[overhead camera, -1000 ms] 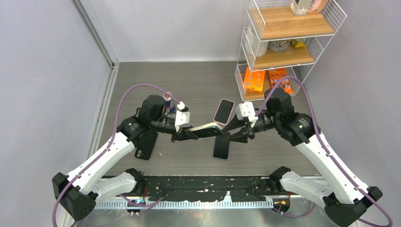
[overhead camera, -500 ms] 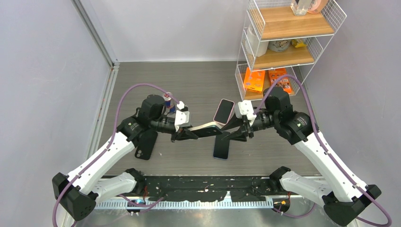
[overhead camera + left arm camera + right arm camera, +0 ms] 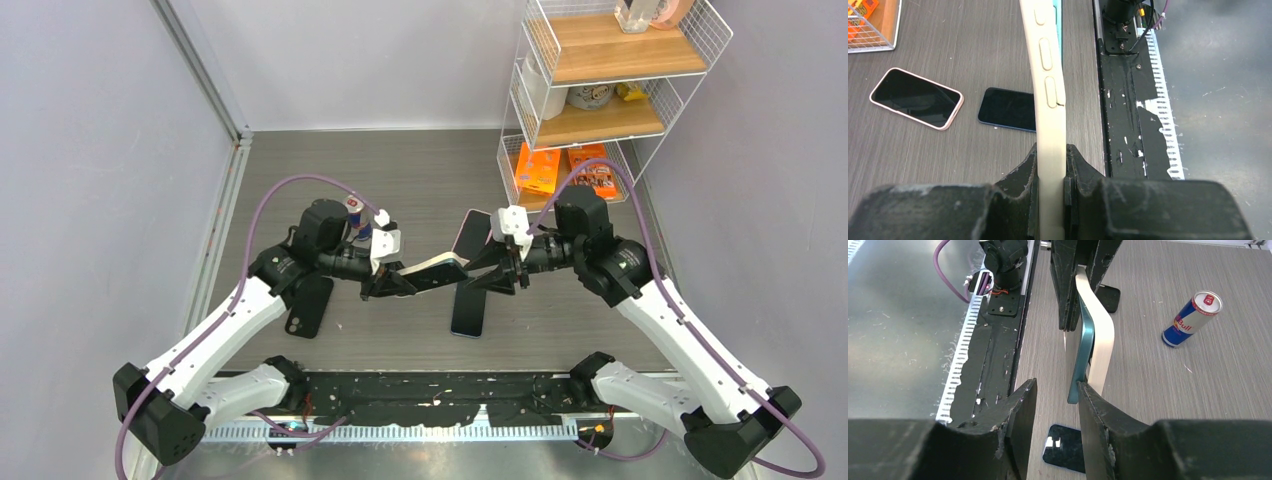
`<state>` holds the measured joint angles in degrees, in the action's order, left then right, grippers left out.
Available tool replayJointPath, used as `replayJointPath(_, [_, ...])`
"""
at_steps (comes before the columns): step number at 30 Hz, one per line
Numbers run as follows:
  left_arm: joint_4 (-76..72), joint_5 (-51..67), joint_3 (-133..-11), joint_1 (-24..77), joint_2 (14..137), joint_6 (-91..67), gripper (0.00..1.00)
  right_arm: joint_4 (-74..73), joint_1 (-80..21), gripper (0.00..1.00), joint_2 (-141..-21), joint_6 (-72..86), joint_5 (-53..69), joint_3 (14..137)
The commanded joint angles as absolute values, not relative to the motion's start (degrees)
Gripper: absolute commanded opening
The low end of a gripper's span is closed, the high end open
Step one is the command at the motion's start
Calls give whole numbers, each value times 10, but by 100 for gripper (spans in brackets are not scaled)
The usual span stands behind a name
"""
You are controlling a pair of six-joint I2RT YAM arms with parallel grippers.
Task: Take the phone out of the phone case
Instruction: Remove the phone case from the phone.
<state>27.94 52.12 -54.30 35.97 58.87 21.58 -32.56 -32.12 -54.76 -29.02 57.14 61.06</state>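
My left gripper (image 3: 398, 284) (image 3: 1052, 165) is shut on one end of a cream phone case (image 3: 437, 268) (image 3: 1048, 75) and holds it edge-up above the table. A teal phone (image 3: 1079, 355) sits in the case; its far end has come away from the case (image 3: 1104, 342), which bows outward. A sliver of the teal phone (image 3: 1059, 20) also shows in the left wrist view. My right gripper (image 3: 482, 277) (image 3: 1055, 390) is open at that free end. Its right fingertip (image 3: 1089, 395) sits in the gap between the phone's end and the case, and the left finger stands apart.
A dark phone (image 3: 468, 312) (image 3: 1008, 109) (image 3: 1063, 447) lies on the table below the grippers. A pink-cased phone (image 3: 470, 232) (image 3: 916, 98) lies behind them. A black phone (image 3: 310, 305) lies at left, near a Red Bull can (image 3: 358, 215) (image 3: 1193, 318). A wire shelf (image 3: 600, 95) stands back right.
My right gripper has moved left and a little down, closing in on the case's free end. The left gripper holds the case in nearly the same place.
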Motion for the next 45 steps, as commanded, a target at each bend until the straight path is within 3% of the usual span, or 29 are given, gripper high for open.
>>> replayJointPath(1, [202, 629, -566, 372, 581, 217, 0, -274, -320, 42, -566, -275, 532, 603])
replayJointPath(13, [175, 588, -582, 373, 592, 198, 0, -274, -329, 40, -586, -273, 567, 590])
replayJointPath(25, [212, 687, -582, 373, 586, 241, 0, -286, -330, 40, -609, -291, 544, 605])
replayJointPath(45, [253, 711, -590, 373, 589, 286, 0, -291, -330, 41, -614, -305, 521, 611])
